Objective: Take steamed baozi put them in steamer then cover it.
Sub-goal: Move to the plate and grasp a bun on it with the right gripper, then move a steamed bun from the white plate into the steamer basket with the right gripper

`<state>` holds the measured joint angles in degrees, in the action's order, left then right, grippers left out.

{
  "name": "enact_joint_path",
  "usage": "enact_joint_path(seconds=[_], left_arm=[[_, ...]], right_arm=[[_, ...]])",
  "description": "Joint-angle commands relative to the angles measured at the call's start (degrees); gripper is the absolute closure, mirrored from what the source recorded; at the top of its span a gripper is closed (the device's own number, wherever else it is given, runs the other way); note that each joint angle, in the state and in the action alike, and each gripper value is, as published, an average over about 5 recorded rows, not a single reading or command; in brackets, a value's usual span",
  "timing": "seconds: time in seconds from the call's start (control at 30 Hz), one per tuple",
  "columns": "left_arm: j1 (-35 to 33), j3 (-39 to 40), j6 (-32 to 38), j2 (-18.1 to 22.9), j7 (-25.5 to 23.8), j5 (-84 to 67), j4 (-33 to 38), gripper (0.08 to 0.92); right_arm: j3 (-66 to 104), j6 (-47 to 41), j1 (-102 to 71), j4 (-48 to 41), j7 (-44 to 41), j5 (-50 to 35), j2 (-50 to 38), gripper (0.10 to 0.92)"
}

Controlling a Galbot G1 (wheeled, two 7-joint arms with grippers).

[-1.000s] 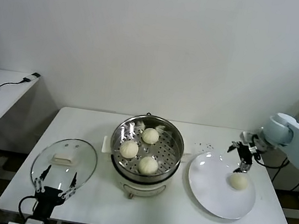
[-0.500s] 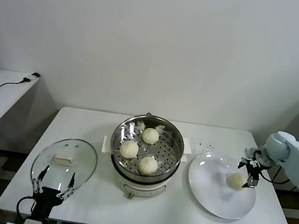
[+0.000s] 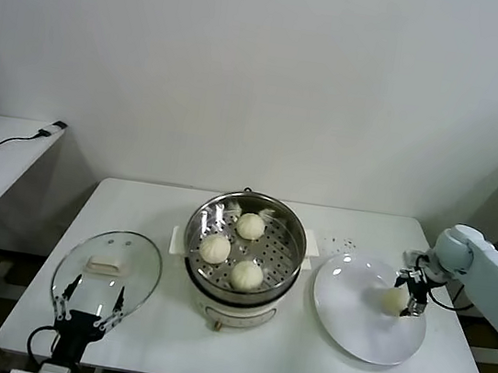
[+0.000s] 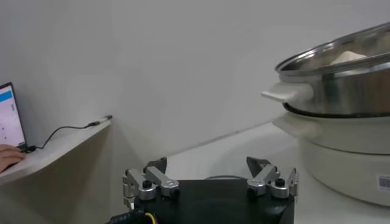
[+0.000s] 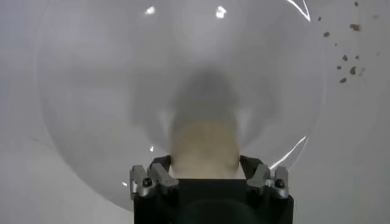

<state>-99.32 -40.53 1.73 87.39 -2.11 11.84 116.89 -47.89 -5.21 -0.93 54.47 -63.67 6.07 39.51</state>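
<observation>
Three cream-white baozi (image 3: 250, 226) lie on the perforated tray inside the shiny steamer (image 3: 202, 226) at the table's middle. A fourth baozi (image 3: 391, 300) lies on the white plate (image 3: 350, 326) at the right. My right gripper (image 3: 408, 293) is down on the plate, open, with a finger on each side of that baozi; in the right wrist view the baozi (image 5: 204, 146) fills the gap of the gripper (image 5: 205, 167). The glass cover (image 3: 127, 295) lies flat on the table at the left. My left gripper (image 3: 89, 308) is open and empty by the cover's near edge.
The steamer's side (image 4: 341, 91) and its cream handle show in the left wrist view beyond the left gripper (image 4: 207, 176). A side table (image 3: 3, 157) with a cable stands at the far left. Dark crumbs (image 3: 344, 246) lie behind the plate.
My right gripper has come down from above the plate and moved towards the table's right edge, so that its fingers now straddle the baozi on the plate. The left arm has barely moved.
</observation>
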Motion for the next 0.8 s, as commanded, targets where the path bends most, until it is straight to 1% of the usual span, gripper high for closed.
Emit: enact_joint_path(seconds=[0.03,0.2,0.33,0.43,0.53,0.7,0.8], left_arm=[[-0.2,0.0,0.1,0.0,0.0,-0.1,0.0,0.177],[-0.3,0.0,0.1,0.0,0.0,-0.2,0.2,0.177],[-0.5,0.2,0.2,0.1,0.0,-0.5,0.0,0.177],[-0.5,0.4,0.3,0.1,0.0,-0.5,-0.2,0.177],[-0.4,0.8,0.4,0.1,0.0,-0.5,-0.5,0.177],[-0.1,1.7,0.4,0.2,0.0,-0.3,-0.8,0.177],[0.0,2.3,0.4,-0.1,-0.1,-0.4,-0.5,0.177]], right_arm=[[0.1,-0.1,0.0,-0.9,-0.1,-0.7,0.6,0.31],[-2.7,-1.0,3.6,0.3,0.0,-5.2,0.1,0.335],[-6.9,-2.1,11.0,1.9,-0.3,-11.7,-0.2,0.338],[-13.5,-3.0,20.1,3.5,-0.3,-18.0,0.4,0.339],[-21.4,-4.3,29.0,5.4,-0.3,-25.1,2.1,0.341],[-31.9,-7.7,42.8,8.9,0.5,-36.3,7.7,0.346],[-36.3,-9.7,47.8,11.6,1.8,-42.5,11.0,0.347]])
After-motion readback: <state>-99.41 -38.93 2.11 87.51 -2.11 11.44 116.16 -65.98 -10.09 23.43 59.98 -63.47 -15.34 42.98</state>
